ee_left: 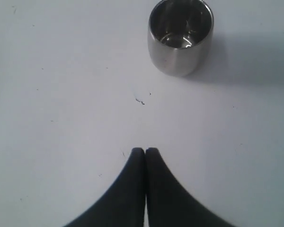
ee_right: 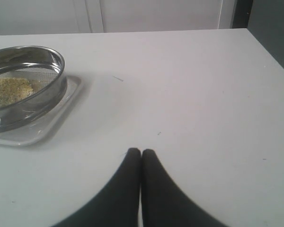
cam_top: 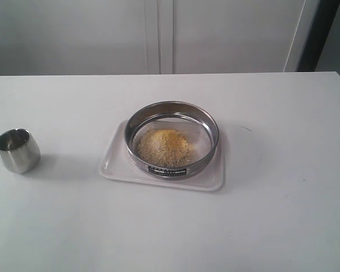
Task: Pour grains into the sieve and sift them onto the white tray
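Note:
The steel sieve (cam_top: 171, 139) stands on the white tray (cam_top: 116, 164) in the middle of the table, with a sandy pile of yellow and whitish grains (cam_top: 163, 147) on its mesh. The right wrist view shows the sieve (ee_right: 42, 90), the grains (ee_right: 9, 91) and the tray (ee_right: 47, 130) off to one side. My right gripper (ee_right: 141, 152) is shut with nothing in it, over bare table apart from the tray. My left gripper (ee_left: 145, 151) is shut and empty, a short way from the small steel cup (ee_left: 181, 38). Neither gripper shows in the exterior view.
The small steel cup (cam_top: 17, 149) stands upright at the left of the table and looks empty. White cabinet doors (cam_top: 158, 34) run behind the table's far edge. The table's right edge (ee_right: 270, 52) borders a dark gap.

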You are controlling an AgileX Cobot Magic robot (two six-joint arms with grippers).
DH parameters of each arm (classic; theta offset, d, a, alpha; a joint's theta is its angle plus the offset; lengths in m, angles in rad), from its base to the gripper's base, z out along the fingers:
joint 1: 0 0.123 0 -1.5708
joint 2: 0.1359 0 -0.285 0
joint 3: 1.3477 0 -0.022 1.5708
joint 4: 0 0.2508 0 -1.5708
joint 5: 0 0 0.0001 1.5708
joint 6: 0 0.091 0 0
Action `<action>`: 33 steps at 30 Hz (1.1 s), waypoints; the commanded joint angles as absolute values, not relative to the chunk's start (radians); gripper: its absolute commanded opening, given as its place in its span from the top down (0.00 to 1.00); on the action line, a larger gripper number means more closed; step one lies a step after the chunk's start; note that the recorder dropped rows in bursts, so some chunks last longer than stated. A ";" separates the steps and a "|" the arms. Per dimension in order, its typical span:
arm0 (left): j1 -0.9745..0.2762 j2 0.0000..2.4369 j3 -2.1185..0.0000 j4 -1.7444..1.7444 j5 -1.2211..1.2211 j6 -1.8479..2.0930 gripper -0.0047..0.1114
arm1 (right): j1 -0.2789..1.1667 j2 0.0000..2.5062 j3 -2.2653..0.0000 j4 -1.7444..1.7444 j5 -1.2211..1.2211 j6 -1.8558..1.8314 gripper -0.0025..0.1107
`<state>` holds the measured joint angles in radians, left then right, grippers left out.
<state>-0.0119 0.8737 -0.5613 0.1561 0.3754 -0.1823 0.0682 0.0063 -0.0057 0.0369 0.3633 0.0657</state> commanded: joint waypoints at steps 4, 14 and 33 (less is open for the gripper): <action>-0.015 0.808 -0.513 0.132 0.368 -0.185 0.96 | 0.070 0.000 0.000 0.030 0.351 0.065 0.98; -0.015 0.809 -0.513 0.132 0.368 -0.183 0.96 | 0.070 0.000 0.000 0.030 0.317 0.065 0.98; -0.015 0.809 -0.513 0.132 0.368 -0.183 0.96 | 0.070 0.000 0.000 0.152 -0.293 0.488 0.98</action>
<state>-0.0119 0.8172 -0.5212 0.1452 0.3636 -0.1823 0.0682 0.0063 -0.0049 0.1561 -0.2312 0.4082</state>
